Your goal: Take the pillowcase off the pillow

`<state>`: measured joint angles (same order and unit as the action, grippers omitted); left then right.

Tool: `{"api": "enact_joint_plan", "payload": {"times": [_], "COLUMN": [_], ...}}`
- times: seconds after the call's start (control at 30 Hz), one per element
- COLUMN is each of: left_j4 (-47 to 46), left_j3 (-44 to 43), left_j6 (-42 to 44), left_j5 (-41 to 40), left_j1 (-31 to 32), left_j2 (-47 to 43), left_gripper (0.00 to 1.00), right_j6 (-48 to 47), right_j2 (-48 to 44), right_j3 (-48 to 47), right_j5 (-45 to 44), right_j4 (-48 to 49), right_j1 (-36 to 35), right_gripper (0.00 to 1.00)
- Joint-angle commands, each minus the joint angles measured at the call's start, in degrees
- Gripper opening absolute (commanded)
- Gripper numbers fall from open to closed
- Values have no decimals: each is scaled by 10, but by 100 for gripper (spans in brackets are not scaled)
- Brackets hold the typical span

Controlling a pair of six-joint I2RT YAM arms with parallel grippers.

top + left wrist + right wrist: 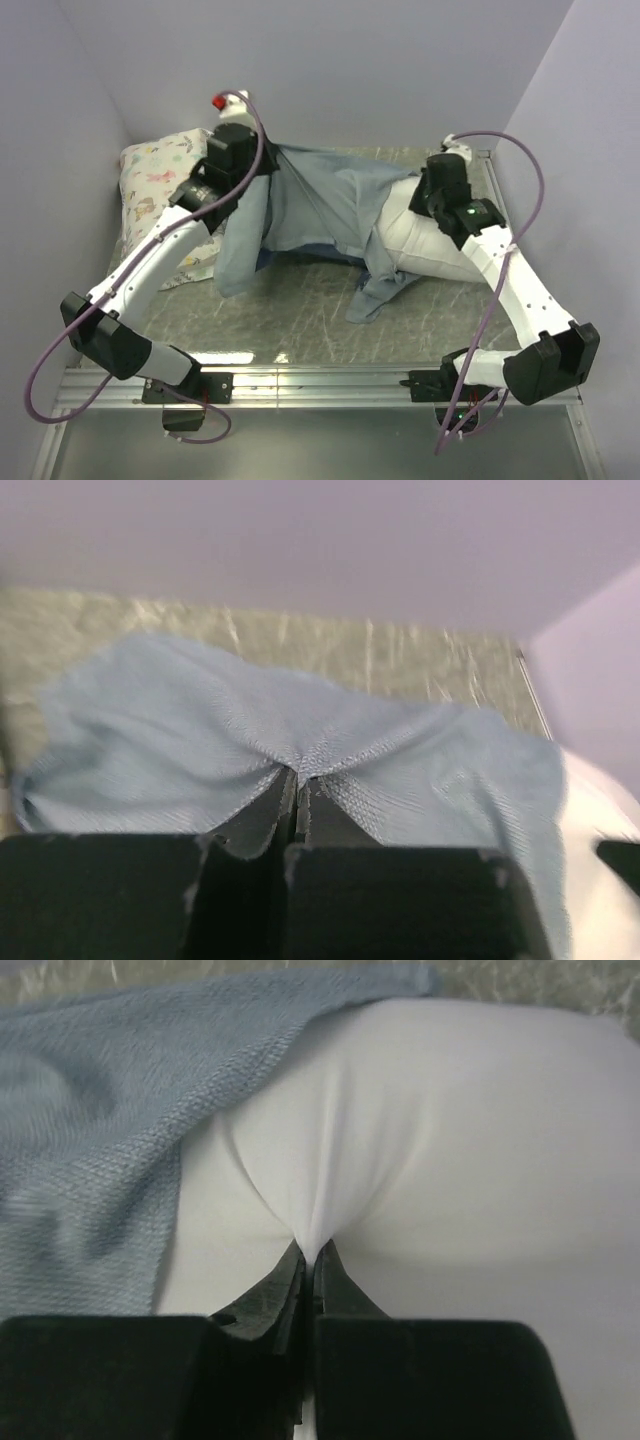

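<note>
Pillowcase: pale grey-blue woven cloth case [320,205], rumpled, paler inside showing. I see it spread across the table centre, covering the pillow's left end, with one flap trailing toward the arm bases.
Pillow: plump plain white pillow [430,250], right of centre, its right part bare.
Left gripper [297,776]: clenched on a pinch of pillowcase, raised at back left.
Right gripper [311,1248]: jaws pinching a fold of pillow fabric.
Other: white floral-print pillow [155,185] far left on my grey-green table [290,320].
</note>
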<state>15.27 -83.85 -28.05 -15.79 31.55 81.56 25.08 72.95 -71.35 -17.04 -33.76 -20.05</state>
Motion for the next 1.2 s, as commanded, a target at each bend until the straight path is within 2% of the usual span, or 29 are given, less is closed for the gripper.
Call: {"api": "enact_joint_plan", "payload": {"times": [0.0,0.2,0.37,0.53,0.67,0.73,0.8,0.9,0.93,1.0,1.03,1.07,1.13,1.17], "left_j4": [-9,16,12,8,-9,-23,-45,-72,-70,-64,-67,-74,-85,-86], "left_j3": [-91,-131,-120,-119,-84,-50,-18,10,9,-4,-6,-10,-16,-20], "left_j6": [52,25,-34,-24,-27,-28,-22,-9,-3,5,4,4,7,12], "left_j5": [-61,-21,56,63,91,131,146,153,146,136,141,148,153,151], "left_j1": [-71,-223,-336,-346,-346,-345,-324,-289,-284,-273,-272,-272,-258,-248], "left_j2": [10,62,76,94,103,100,95,84,82,72,68,58,50,45], "left_gripper": [1,1,0,0,0,0,2,9,14,31,51,61,76,79], "right_j6": [-5,9,11,4,10,10,6,3,5,17,24,33,61,73], "right_j2": [-41,-68,-86,-105,-113,-120,-131,-151,-160,-197,-210,-220,-242,-246], "right_j3": [-48,-77,-76,-62,-27,7,52,122,141,210,233,255,321,344], "right_j5": [27,55,60,46,68,89,118,119,110,97,98,99,123,133], "right_j4": [-5,-17,-18,-20,-3,18,44,69,83,118,132,145,191,210], "right_j1": [86,165,181,194,196,195,187,148,135,96,84,66,29,20], "right_gripper": [0,0,0,0,0,0,0,0,0,0,0,0,0,0]}}
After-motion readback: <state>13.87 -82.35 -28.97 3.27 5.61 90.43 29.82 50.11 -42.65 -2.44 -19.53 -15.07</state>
